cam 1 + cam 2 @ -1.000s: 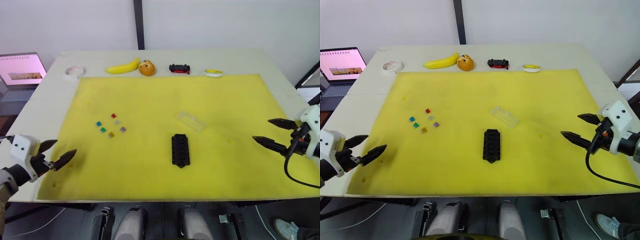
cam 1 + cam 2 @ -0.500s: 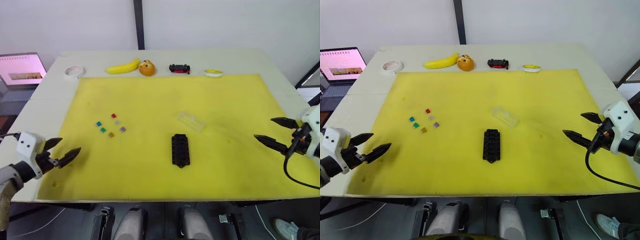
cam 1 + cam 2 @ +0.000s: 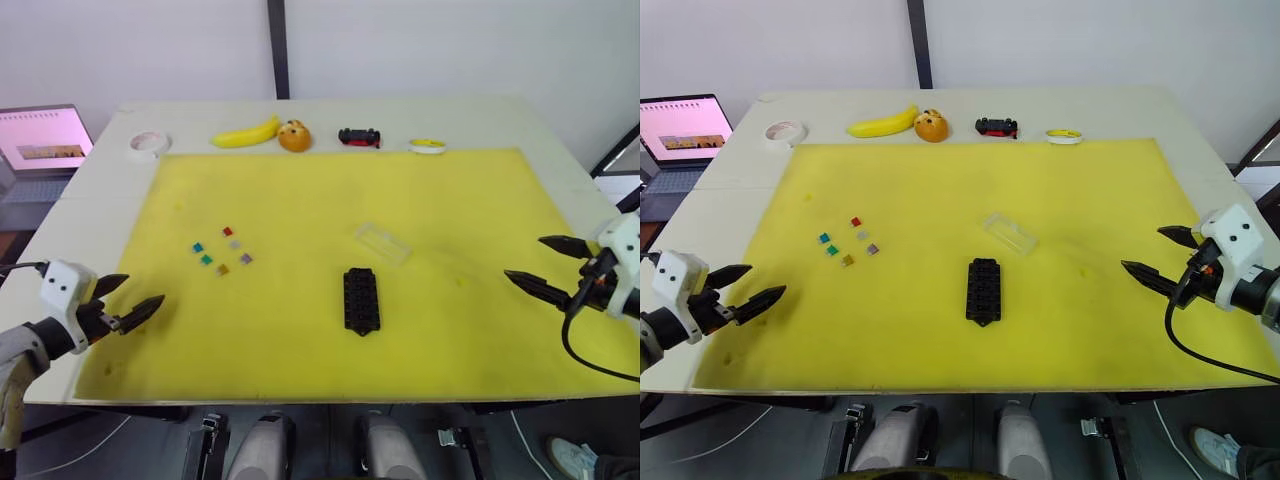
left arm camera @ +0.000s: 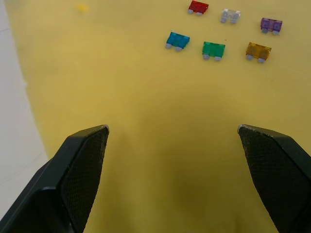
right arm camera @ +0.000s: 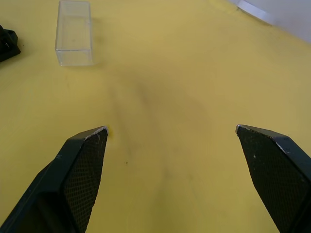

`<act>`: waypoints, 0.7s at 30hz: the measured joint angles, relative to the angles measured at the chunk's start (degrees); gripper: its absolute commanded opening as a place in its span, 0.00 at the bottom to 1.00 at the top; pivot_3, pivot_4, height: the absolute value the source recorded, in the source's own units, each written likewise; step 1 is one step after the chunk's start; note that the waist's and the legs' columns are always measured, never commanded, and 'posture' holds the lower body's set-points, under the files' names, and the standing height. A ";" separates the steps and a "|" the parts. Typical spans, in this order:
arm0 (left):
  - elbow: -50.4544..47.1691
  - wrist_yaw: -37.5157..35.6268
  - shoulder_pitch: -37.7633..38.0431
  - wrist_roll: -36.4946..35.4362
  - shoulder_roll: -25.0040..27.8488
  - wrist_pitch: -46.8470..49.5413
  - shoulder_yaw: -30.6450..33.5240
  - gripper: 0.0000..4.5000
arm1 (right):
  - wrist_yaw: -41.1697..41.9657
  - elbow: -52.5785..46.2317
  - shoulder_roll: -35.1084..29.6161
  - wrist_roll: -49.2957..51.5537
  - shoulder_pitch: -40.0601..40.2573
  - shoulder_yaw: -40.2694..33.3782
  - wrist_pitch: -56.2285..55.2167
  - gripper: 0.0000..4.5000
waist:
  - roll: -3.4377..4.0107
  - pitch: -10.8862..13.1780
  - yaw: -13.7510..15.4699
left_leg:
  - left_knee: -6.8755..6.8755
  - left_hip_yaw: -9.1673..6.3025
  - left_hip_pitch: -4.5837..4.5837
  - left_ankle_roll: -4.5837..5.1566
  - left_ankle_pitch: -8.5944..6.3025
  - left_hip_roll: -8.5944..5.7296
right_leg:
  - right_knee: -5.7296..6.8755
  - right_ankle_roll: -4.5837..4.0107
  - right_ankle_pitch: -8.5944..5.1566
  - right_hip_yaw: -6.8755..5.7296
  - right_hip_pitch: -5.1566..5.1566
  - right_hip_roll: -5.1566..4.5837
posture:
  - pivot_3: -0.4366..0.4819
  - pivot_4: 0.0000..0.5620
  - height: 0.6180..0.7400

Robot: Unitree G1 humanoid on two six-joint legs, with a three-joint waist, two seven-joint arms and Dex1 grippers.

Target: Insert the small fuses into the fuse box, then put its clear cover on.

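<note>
Left gripper [image 3: 128, 302], fingers spread wide and empty, hovers over the near left corner of the yellow mat [image 3: 300, 200]; right gripper [image 3: 545, 268], likewise spread and empty, hovers over the mat's right edge. Small fuses [image 3: 222, 251], six coloured pieces in a loose cluster, lie on the mat ahead of the left gripper, well apart from it. Fuse box [image 3: 360, 299] lies near the mat's centre, between the two grippers; clear cover [image 3: 382, 243] lies just beyond it, apart from it. Mat covers a pale table [image 3: 100, 190] before a white wall. Along the far edge: tape roll [image 3: 148, 144], banana [image 3: 246, 133], orange [image 3: 294, 136], toy car [image 3: 359, 136], small yellow dish [image 3: 427, 146]. Laptop [image 3: 40, 140] stands beyond the table's left side.
</note>
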 measured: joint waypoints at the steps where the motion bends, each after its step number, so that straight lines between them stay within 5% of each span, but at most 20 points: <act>1: -1.14 0.06 0.34 -0.43 -0.01 0.70 0.00 0.99 | -0.23 -0.44 0.00 0.07 -0.06 0.00 0.22 1.00 | 0.00 0.00 -0.05 | 0.00 0.00 0.00 0.00 0.00 0.00 | 0.00 0.00 0.00 0.00 0.00 0.00 | 0.48 0.27 1.00; 7: -6.08 -0.09 1.65 -7.07 0.59 10.12 0.96 0.99 | -0.81 -6.37 0.36 2.42 -0.72 0.40 3.59 1.00 | 0.00 0.00 -0.04 | 0.00 -0.01 0.00 0.00 0.00 0.01 | 0.02 0.00 0.00 0.00 -0.01 0.01 | 0.48 0.27 1.00; 14: -8.20 2.66 -1.63 -31.68 4.51 40.43 7.91 0.99 | -3.21 -19.70 1.51 13.78 -4.24 2.44 13.37 1.00 | 0.01 0.01 -0.07 | 0.00 -0.05 0.00 0.01 0.00 0.01 | 0.04 0.01 0.00 -0.04 -0.01 0.03 | 0.48 0.27 1.00; 21: 8.53 9.51 -14.97 -41.42 5.58 61.17 7.67 0.99 | -6.24 -29.29 1.40 30.52 -16.53 11.70 22.03 1.00 | -0.06 0.03 -0.16 | 0.01 -0.08 0.02 0.00 0.01 0.00 | 0.12 0.01 0.00 -0.11 -0.07 0.27 | 0.48 0.27 1.00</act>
